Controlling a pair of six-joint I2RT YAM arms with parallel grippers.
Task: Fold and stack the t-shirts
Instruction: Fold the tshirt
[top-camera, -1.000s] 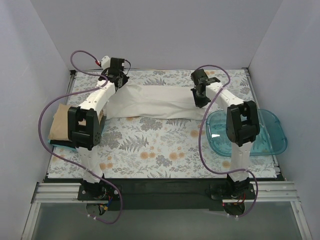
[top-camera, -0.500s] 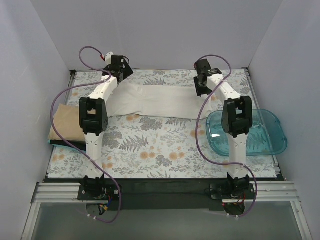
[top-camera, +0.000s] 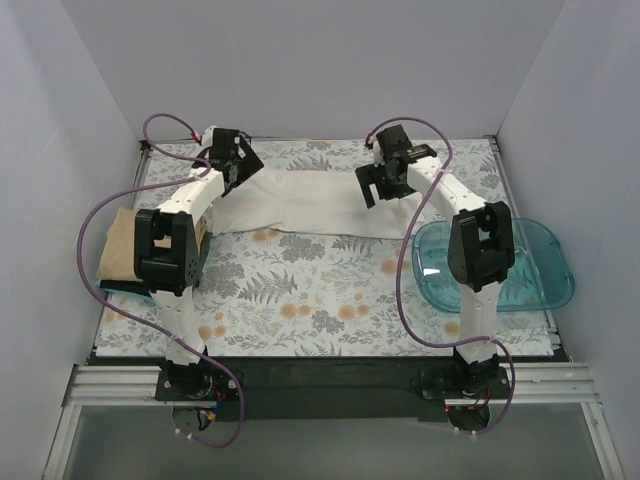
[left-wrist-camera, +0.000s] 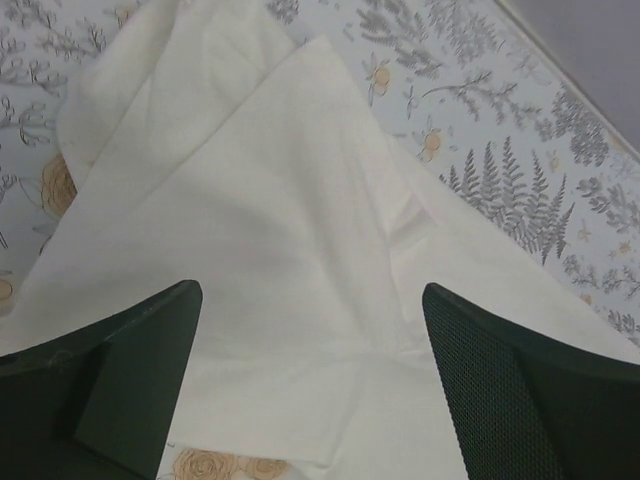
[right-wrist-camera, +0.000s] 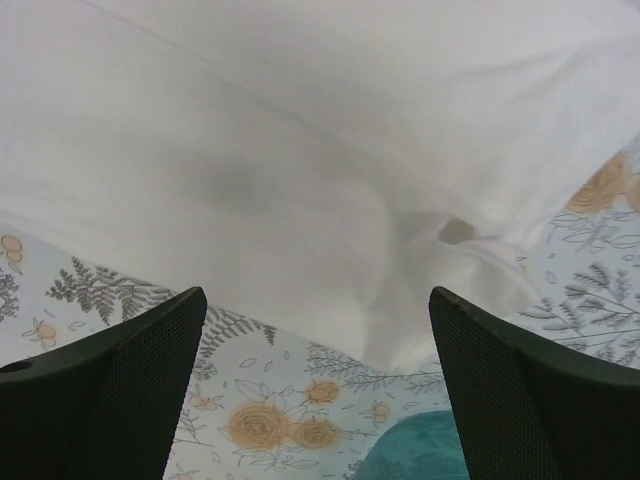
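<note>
The white t-shirt (top-camera: 305, 203) lies folded into a long band across the back of the flowered table. My left gripper (top-camera: 243, 158) hangs open over its left end, and the wrist view shows white cloth (left-wrist-camera: 290, 240) below the spread jaws with nothing between them. My right gripper (top-camera: 378, 180) stands open above the shirt's right end, where the shirt's edge (right-wrist-camera: 330, 200) lies under the jaws, untouched. The tan-beige t-shirt (top-camera: 122, 243) rests folded at the left edge of the table, partly hidden by the left arm.
A translucent blue plastic tub (top-camera: 530, 265) sits at the right edge of the table, partly behind the right arm; its rim (right-wrist-camera: 420, 455) shows low in the right wrist view. The flowered cloth (top-camera: 320, 290) covers the table. Grey walls close in the back and both sides.
Both grippers were shut on the white shirt's ends and have opened, letting it go. The shirt has settled flat. The right gripper has swung left and lifted a little.
</note>
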